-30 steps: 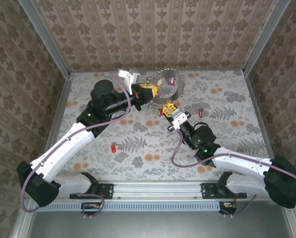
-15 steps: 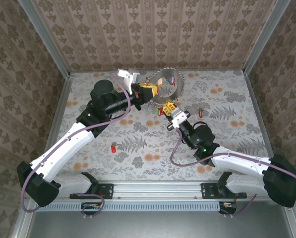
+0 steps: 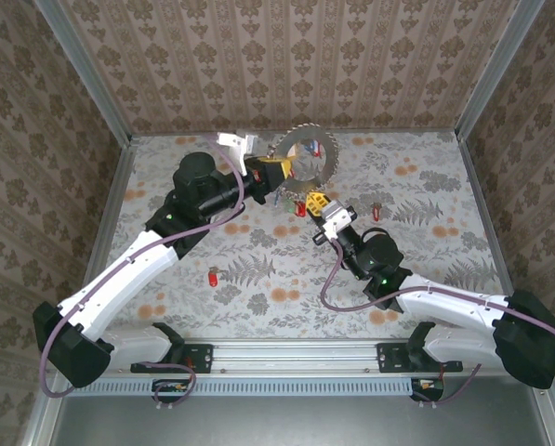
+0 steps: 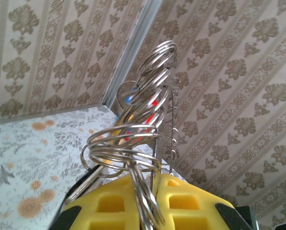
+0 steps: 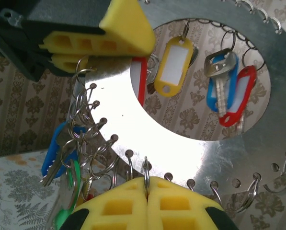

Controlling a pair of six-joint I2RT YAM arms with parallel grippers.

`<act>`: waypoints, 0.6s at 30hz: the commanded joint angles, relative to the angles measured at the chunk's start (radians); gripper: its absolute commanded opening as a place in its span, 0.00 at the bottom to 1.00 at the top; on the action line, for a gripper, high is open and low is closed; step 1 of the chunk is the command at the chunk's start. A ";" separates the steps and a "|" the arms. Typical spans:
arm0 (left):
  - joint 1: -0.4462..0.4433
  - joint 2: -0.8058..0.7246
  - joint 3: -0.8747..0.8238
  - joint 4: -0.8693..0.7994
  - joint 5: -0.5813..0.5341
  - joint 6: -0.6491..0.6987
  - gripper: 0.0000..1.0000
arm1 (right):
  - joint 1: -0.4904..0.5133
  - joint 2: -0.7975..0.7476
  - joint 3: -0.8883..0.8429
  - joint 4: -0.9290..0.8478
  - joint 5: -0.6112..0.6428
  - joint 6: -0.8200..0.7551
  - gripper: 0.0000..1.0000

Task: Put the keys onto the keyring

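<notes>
Above the patterned counter [image 3: 258, 269] the toothed keyring [image 3: 325, 149] stands on edge, its rim clamped in the left hand [image 3: 275, 170], coloured keys [image 5: 224, 91] dangling, while the right hand [image 3: 320, 202] is clenched on a small split ring [image 5: 145, 172] at its lower rim.

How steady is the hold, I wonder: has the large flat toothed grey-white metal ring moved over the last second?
Yes. The toothed grey-white ring has shifted slightly to the left; its top rim now overlaps the table's far edge.
</notes>
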 commanded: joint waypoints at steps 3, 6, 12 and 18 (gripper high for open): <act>0.032 -0.009 -0.060 0.085 -0.055 -0.194 0.03 | -0.018 -0.029 -0.007 0.035 -0.014 0.079 0.00; 0.042 -0.006 -0.102 0.132 -0.039 -0.265 0.06 | -0.036 -0.026 -0.012 0.035 -0.020 0.119 0.00; 0.054 -0.011 -0.166 0.134 -0.038 -0.367 0.20 | -0.074 -0.032 -0.017 -0.013 -0.074 0.184 0.00; 0.055 0.006 -0.234 0.158 -0.018 -0.435 0.28 | -0.087 -0.049 -0.013 -0.147 -0.153 0.183 0.00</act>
